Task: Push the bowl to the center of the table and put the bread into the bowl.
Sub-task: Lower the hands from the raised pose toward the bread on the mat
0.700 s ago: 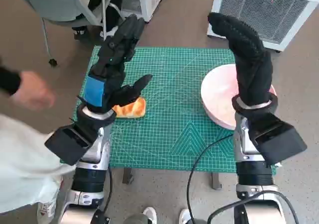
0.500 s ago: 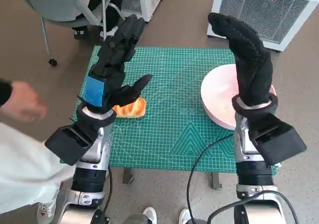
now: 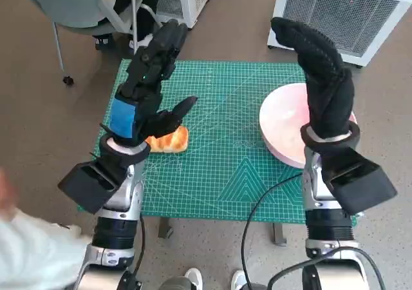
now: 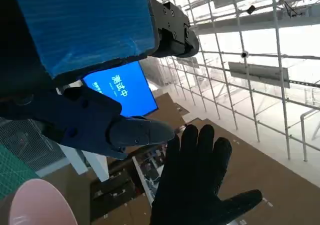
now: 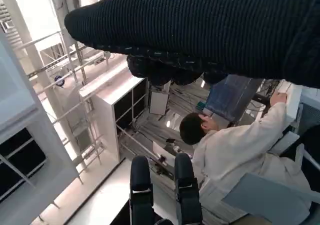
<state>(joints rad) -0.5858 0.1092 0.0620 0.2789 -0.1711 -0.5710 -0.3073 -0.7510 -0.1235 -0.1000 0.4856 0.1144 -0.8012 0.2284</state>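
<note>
Looking down from the head, you see both hands raised above the green mat (image 3: 219, 148), neither holding anything. Your left hand (image 3: 145, 87) has its fingers stretched out and apart, with the thumb jutting sideways; the bread (image 3: 168, 140) lies on the mat just below that thumb, partly hidden by the wrist. Your right hand (image 3: 322, 77) stands upright, gloved fingers extended and empty, and the pink bowl (image 3: 280, 119) sits behind its palm and wrist, at the mat's right edge, well apart from the bread.

From the left wrist, you see the blue-taped back and one black finger (image 4: 135, 132) pointing toward the gloved right hand (image 4: 195, 180), whose fingers are spread. A slice of the bowl (image 4: 37, 202) shows beside them.

From the right wrist, the glove (image 5: 200, 30) crosses the frame; beyond its fingers a person (image 5: 235, 150) in white sits, and the left hand's fingers (image 5: 140, 190) rise into view.
</note>
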